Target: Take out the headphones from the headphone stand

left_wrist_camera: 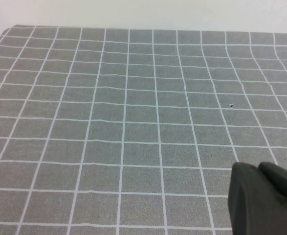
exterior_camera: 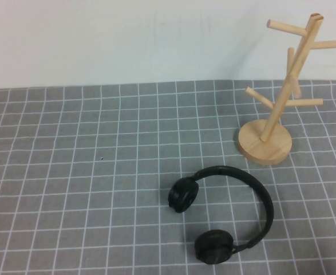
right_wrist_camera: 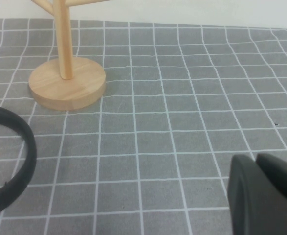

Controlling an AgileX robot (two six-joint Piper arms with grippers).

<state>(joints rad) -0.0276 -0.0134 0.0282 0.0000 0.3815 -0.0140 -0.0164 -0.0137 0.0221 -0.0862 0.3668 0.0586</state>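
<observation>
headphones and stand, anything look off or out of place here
Nothing damaged or spilled. The headphones lie flat on the cloth beside the upright headphone stand, not hung. Left hand and right hand are parked low, clear of both.

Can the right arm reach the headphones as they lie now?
Probably yes. The headphones lie flat on the grey checked cloth, apart from the headphone stand; nothing covers them. The right gripper hangs near the headband; the left gripper is over bare cloth.

Both end effectors [left_wrist_camera: 265, 200] [right_wrist_camera: 263, 196] are matte black, rounded.
</observation>
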